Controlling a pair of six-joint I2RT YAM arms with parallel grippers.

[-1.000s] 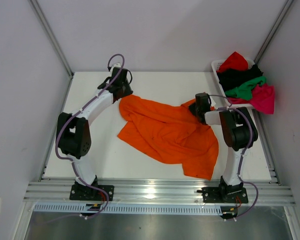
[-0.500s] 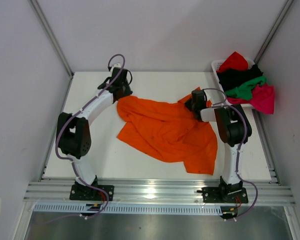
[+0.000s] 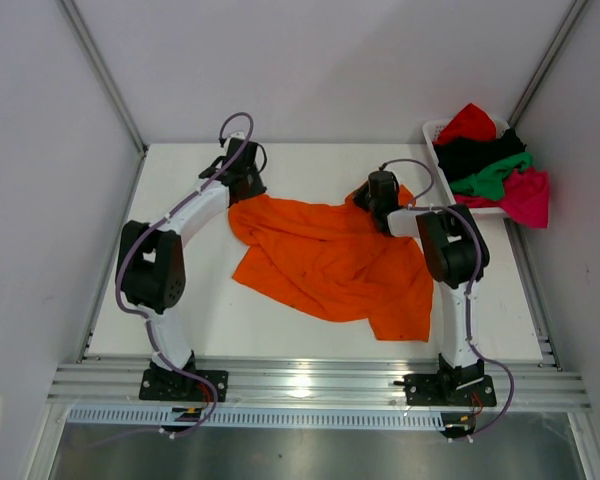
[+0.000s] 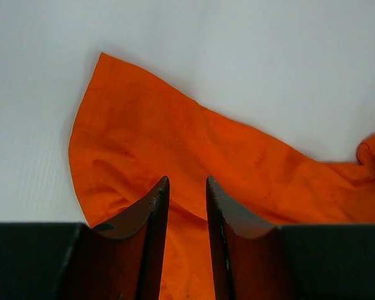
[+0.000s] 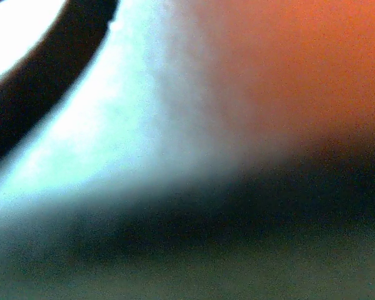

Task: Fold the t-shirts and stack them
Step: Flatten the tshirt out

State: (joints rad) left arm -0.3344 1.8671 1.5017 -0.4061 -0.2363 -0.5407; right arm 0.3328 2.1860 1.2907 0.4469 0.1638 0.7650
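Observation:
A bright orange t-shirt [image 3: 330,262] lies spread and rumpled across the middle of the table. My left gripper [image 3: 242,185] sits at its back left corner; in the left wrist view the orange cloth [image 4: 175,144] lies below the narrow-set fingers [image 4: 186,180], not gripped. My right gripper [image 3: 378,195] is at the shirt's back right edge, shut on the cloth. Its wrist view is a close blur with orange cloth [image 5: 300,62] at the upper right. Red [image 3: 468,122], black [image 3: 475,152], green [image 3: 492,175] and magenta-pink [image 3: 528,195] t-shirts are piled at the back right.
A white slatted basket [image 3: 430,130] at the table's back right corner holds the piled shirts, some spilling over its right side. Bare white table [image 3: 180,310] shows left of and in front of the orange shirt. Walls enclose the table on three sides.
My right gripper has moved back and to the left, dragging the shirt's right side with it. The left gripper barely moved, and the shirt's front hem drew away from the near edge.

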